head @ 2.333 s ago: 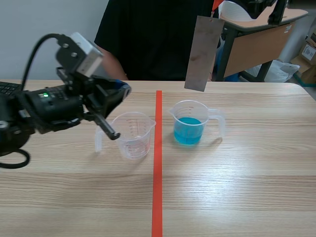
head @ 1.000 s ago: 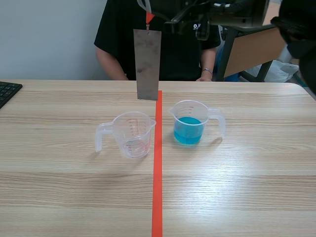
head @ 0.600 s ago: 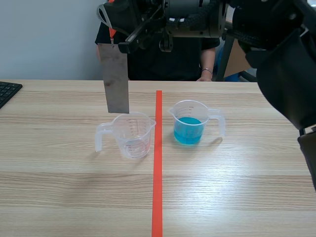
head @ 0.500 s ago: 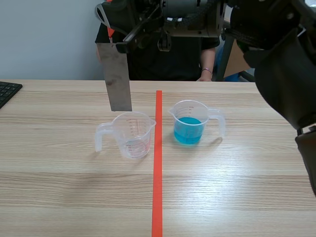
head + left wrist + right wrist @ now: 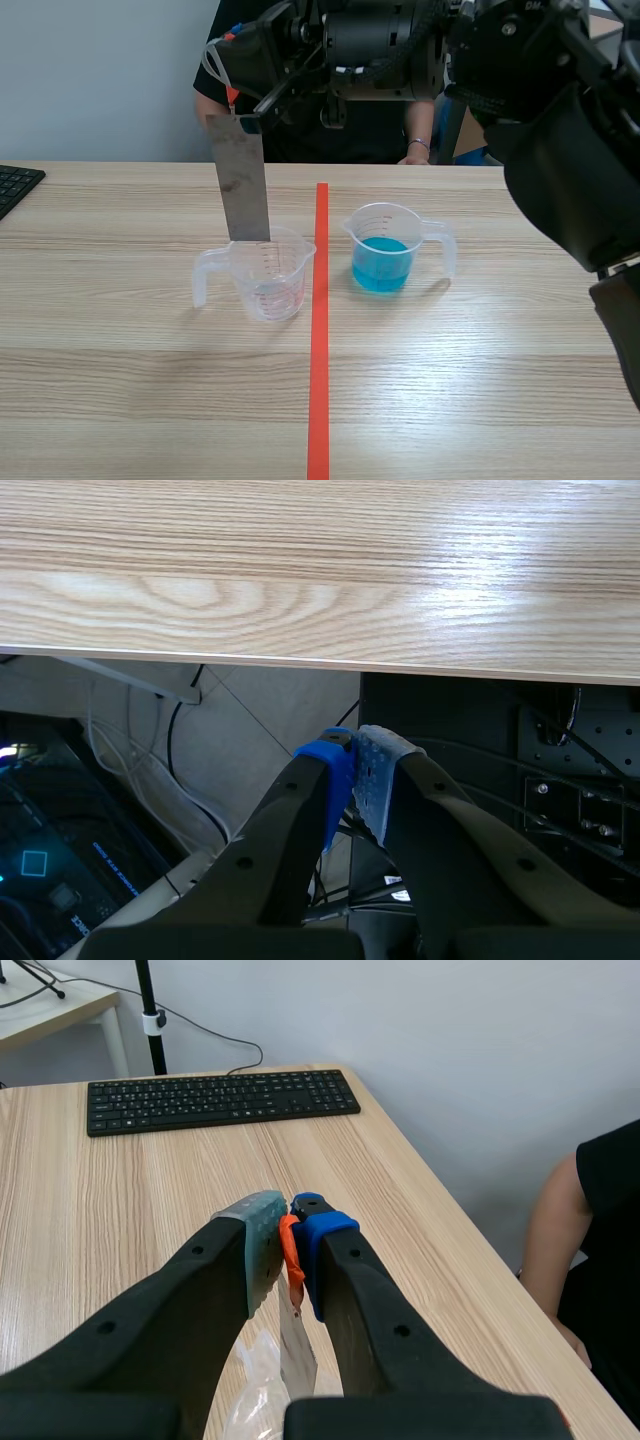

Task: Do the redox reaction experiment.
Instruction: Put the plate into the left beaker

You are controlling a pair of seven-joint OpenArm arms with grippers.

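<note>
A grey metal plate (image 5: pixel 243 180) hangs upright from an orange tag (image 5: pixel 291 1256), and my right gripper (image 5: pixel 236 88) is shut on that tag. The right arm comes in high across the scene's top. The plate's lower end sits at the rim of a clear measuring cup (image 5: pixel 268 272) left of the tape line; whether it dips inside I cannot tell. In the right wrist view the plate (image 5: pixel 298 1345) dangles below the gripper (image 5: pixel 285 1222) over the cup (image 5: pixel 252 1405). A second cup (image 5: pixel 384 250) holds blue liquid. My left gripper (image 5: pixel 352 770) is shut on nothing, off the table's edge.
A person in a black shirt (image 5: pixel 372 130) sits across the table, a sleeve (image 5: pixel 600 1250) showing near the right gripper. A black keyboard (image 5: pixel 215 1102) lies at the table's far left (image 5: pixel 14 186). An orange-red tape line (image 5: pixel 319 330) runs down the middle.
The right arm carried the plate leftward from above the blue cup to over the clear cup and lowered it to the rim. The left arm has gone from the scene view.
</note>
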